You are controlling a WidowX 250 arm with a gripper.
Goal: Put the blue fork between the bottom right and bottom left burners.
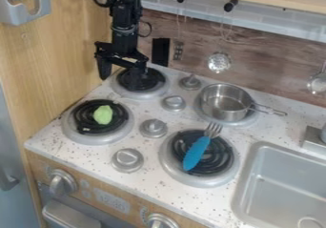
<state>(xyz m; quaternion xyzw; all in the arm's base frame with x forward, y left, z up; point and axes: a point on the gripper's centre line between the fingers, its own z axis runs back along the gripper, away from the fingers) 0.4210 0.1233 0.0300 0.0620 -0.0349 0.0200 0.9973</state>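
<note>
The blue fork (197, 151) lay aslant on the lower-right burner (167, 165), its smooth, rounded blue handle across the black coil and its shiny metal tines pointing toward the upper right, past the coil and near the saucepan (224, 108). That pan, round, thin-walled and of polished metal, sat on the upper-right burner with its handle stretched out to the right. The black gripper (119, 74) hung down in the upper left of the frame, over the upper-left burner (144, 96), its jaws spread wide; whether a fingertip touched the coil could not be told. A pale green, lumpy toy piece (103, 114) rested on the coil of the lower-left burner (84, 139). Between the two lower burners ran a strip of speckled white countertop (141, 144) with two ridged grey knobs on it, one (153, 128) higher and one (127, 160) nearer the front edge. The wood-grained side panel (57, 65) bounded the counter at left, and the smooth grey sink (255, 174), its corners rounded, lay just beside the lower-right burner.
</note>
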